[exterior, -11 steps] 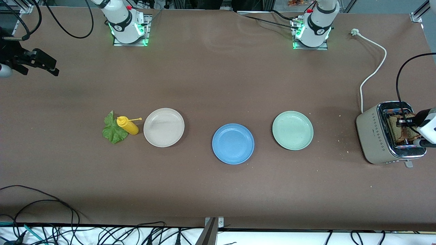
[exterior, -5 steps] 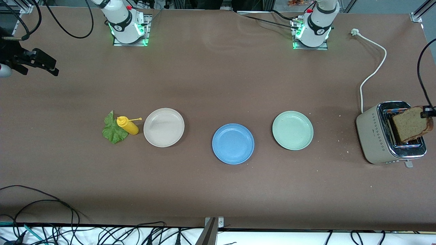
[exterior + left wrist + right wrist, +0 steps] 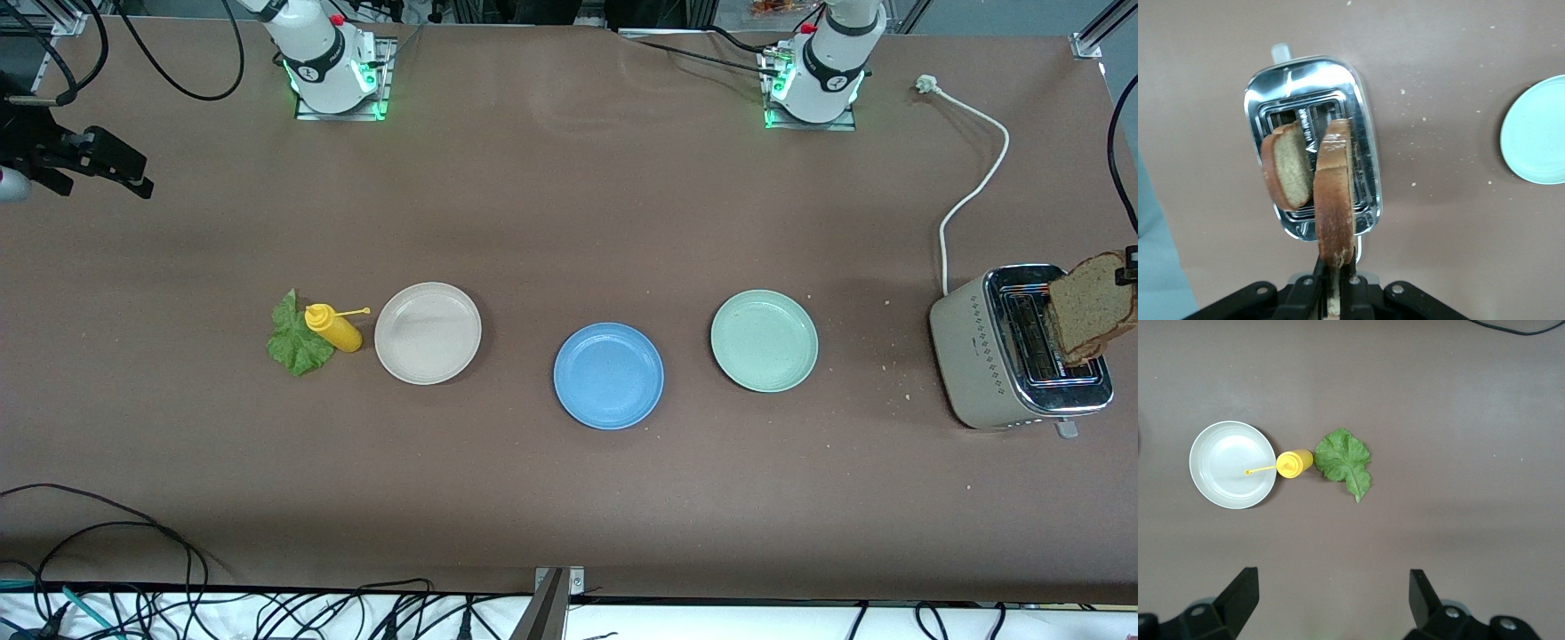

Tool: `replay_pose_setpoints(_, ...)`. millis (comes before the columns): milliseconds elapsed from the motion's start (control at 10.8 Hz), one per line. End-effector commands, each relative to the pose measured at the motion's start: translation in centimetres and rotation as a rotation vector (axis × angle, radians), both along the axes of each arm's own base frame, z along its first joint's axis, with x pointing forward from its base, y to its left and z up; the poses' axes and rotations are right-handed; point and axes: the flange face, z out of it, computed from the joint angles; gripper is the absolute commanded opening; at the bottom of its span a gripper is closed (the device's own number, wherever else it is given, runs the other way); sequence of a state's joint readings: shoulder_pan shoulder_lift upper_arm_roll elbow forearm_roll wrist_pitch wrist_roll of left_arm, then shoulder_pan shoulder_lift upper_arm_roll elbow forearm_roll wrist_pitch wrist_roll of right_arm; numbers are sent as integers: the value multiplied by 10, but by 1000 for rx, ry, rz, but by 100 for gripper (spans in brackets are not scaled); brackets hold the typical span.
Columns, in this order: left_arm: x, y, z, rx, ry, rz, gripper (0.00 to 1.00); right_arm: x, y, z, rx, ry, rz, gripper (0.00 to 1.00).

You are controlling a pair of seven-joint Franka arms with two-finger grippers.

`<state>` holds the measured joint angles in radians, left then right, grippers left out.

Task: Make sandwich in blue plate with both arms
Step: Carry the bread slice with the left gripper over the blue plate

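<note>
Overhead, my left gripper (image 3: 1335, 277) hangs above the toaster (image 3: 1019, 347) at the left arm's end of the table, jaws pinched tight on a brown bread slice (image 3: 1091, 307) held on edge. A second slice (image 3: 1287, 173) stands in a toaster slot beside it. I have the right gripper (image 3: 1331, 593) waiting high over the right arm's end, jaws spread wide with nothing between them; below it lie the lettuce leaf (image 3: 1345, 461), the yellow squeeze bottle (image 3: 1293, 464) touching it, and the cream plate (image 3: 1233, 464) just beside the bottle. The blue plate (image 3: 608, 376) sits bare mid-table, between the cream plate and the mint-green plate (image 3: 764, 340).
</note>
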<state>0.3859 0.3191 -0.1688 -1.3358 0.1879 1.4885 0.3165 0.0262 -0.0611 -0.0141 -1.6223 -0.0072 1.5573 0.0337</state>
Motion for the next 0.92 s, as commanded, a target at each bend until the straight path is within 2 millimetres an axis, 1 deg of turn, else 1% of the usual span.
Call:
replay_pose_setpoints(0, 6, -29, 4, -51, -2, -47, 0, -2, 0, 7, 12, 2, 0, 100)
replay_pose_setpoints(92, 11, -46, -1, -88, 0, -66, 0, -2, 0, 7, 12, 2, 0, 100)
replay_pose_setpoints(185, 18, -72, -10, -130, 8, -93, 0, -2, 0, 7, 12, 2, 0, 100)
replay_pose_setpoints(277, 23, -102, -21, -170, 24, -110, 0, -2, 0, 7, 12, 2, 0, 100)
replay_pose_setpoints(369, 28, -133, -31, -218, 38, -85, 0, -2, 0, 7, 12, 2, 0, 100)
replay_pose_setpoints(462, 33, -154, -44, -248, 57, -50, 0, -2, 0, 7, 12, 1, 0, 100)
replay_pose_setpoints(554, 34, -194, -50, -265, 75, -83, 0, -2, 0, 6, 12, 2, 0, 100)
replay_pose_setpoints(646, 33, -245, -65, -301, 108, -140, 0, -2, 0, 6, 12, 4, 0, 100)
replay_pose_setpoints(831, 33, -300, -96, -452, 188, -84, 0, -2, 0, 7, 12, 1, 0, 100)
